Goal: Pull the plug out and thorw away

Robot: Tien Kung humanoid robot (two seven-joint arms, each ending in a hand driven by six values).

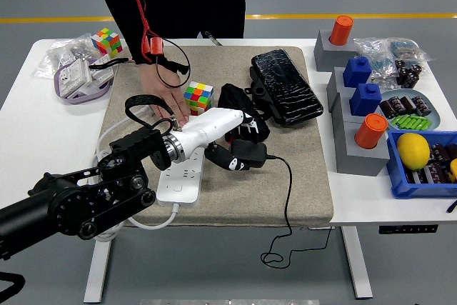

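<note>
My left hand is shut on the black plug, held just above the beige mat and clear of the white power strip. The plug's black cord trails right, then down over the table's front edge. The power strip lies lengthwise on the mat beneath my white forearm. A person's hand presses on the strip's far end. My right arm is out of sight.
A black pouch and a black wrapped case lie behind the plug. Rubik's cubes sit on the mat and at far left. Grey blocks with orange and blue caps and a blue bin fill the right side.
</note>
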